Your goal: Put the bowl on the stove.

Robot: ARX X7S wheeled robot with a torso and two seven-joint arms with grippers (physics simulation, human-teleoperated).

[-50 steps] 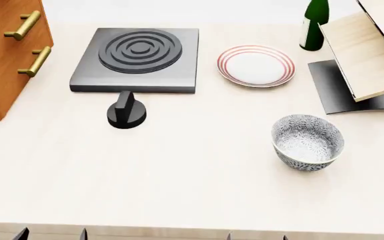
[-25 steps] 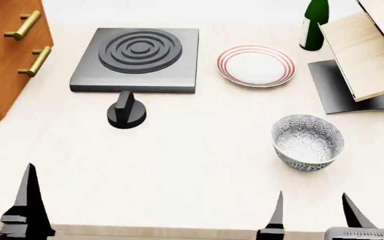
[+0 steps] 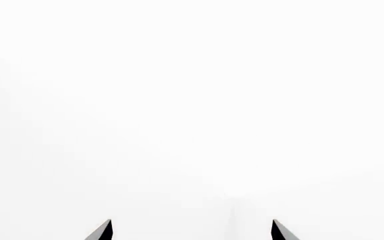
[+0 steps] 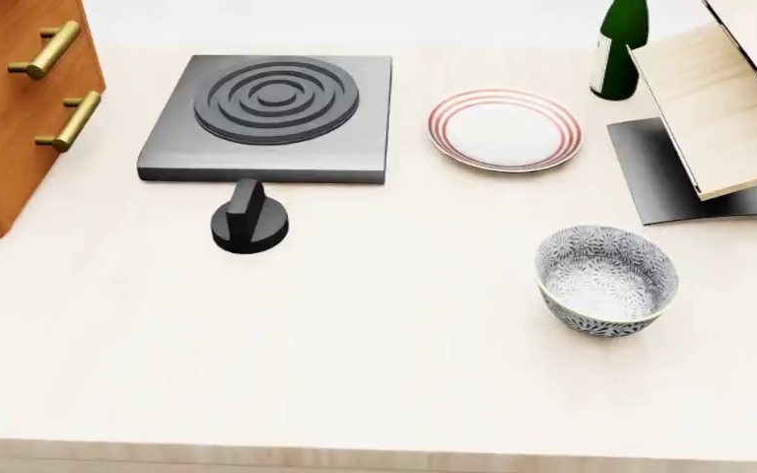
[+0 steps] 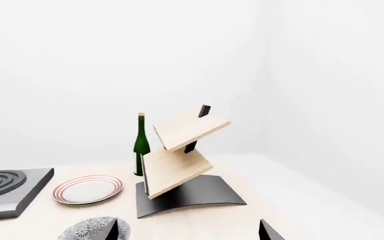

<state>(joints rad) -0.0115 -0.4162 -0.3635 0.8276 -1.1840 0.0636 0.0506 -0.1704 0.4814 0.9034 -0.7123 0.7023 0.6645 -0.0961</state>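
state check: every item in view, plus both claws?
bowl: upright, empty, on counter
stove: bare, nothing on burner
knob: upright, before stove
plate: flat, empty
bottle: upright
cabinet: drawers shut
left claw: open, empty
right claw: open, empty

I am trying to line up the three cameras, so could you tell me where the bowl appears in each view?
Head view: the bowl stands on the table, lower right, nearer the camera than the red-ringed plate.
Right wrist view: only the bowl's rim shows at the bottom edge, left of centre.
Left wrist view: not in it; only blank white and two fingertips.
Shared landmark: the plate, seen in the head and right wrist views.
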